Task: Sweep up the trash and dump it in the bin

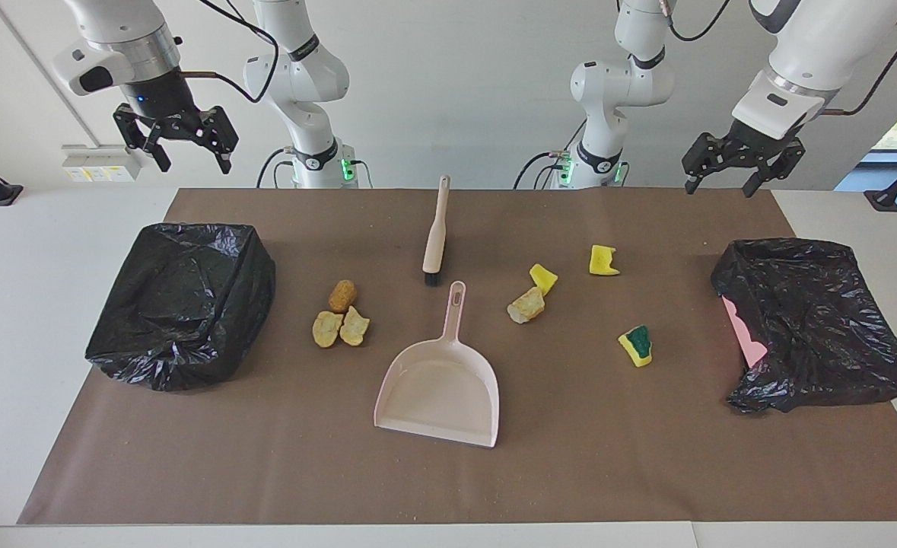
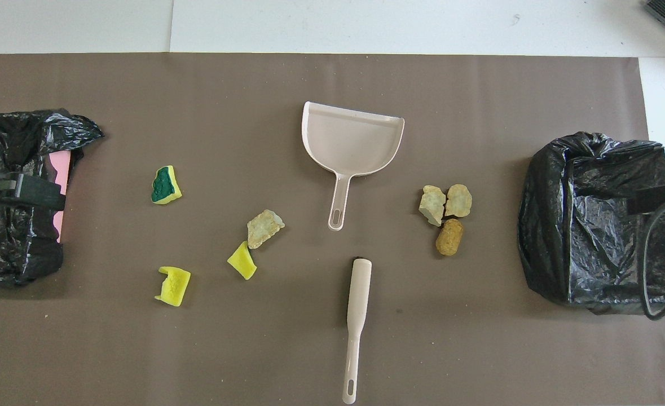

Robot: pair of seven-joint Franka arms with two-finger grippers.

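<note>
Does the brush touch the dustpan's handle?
Apart. The overhead view shows bare brown mat between the brush and the dustpan handle's end.

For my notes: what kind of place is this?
Probably a robotics lab, staged for a sweeping test: two arms mounted at a table under a brown mat, with a dustpan, brush and bag-lined bins.

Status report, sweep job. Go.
Left gripper and right gripper open, raised. Trash unswept on mat; brush, dustpan untouched. Nothing in the way.
</note>
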